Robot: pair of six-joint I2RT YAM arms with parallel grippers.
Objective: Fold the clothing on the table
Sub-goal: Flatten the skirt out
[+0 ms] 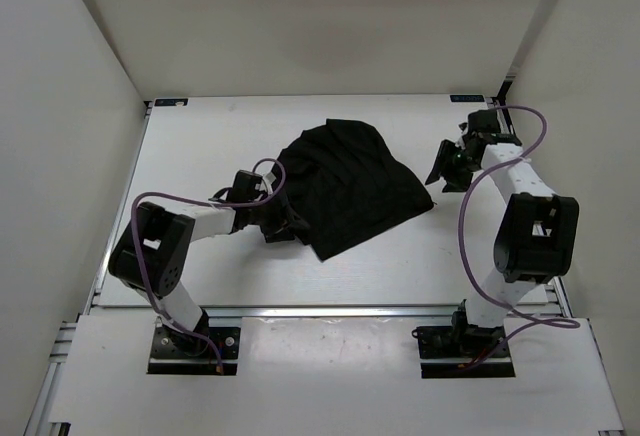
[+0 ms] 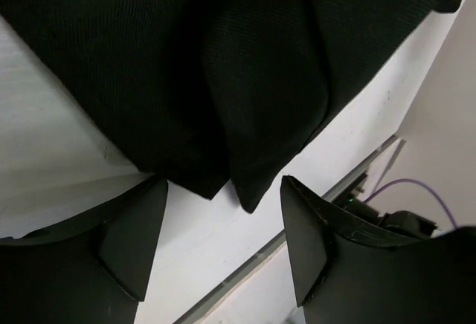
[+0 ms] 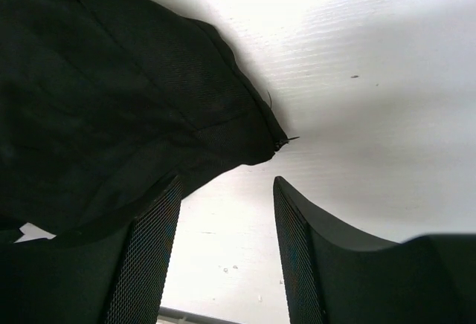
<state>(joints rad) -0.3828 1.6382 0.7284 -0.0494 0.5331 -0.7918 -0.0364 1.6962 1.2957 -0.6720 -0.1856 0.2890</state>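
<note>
The clothing (image 1: 355, 186) lies in a bunched, partly doubled heap at the middle of the worktop (image 1: 200, 136), so the fold looks begun but not finished. The left gripper (image 1: 283, 224) sits at the heap's near-left edge with its jaws apart. A doubled corner of cloth lies just ahead of the gap, unclamped. The right gripper (image 1: 447, 168) hangs near the garment's right corner, also parted and empty. I judge the next move needs a firm pinch on an edge, then an even carry across.

Clothing (image 1: 355, 186) mid-frame is plain matte black with a fine weave, no print. Counter (image 1: 200, 156) is white. Left end effector (image 1: 285, 224) and right end effector (image 1: 445, 168) are both black, and the cables (image 1: 462, 236) are purple.
</note>
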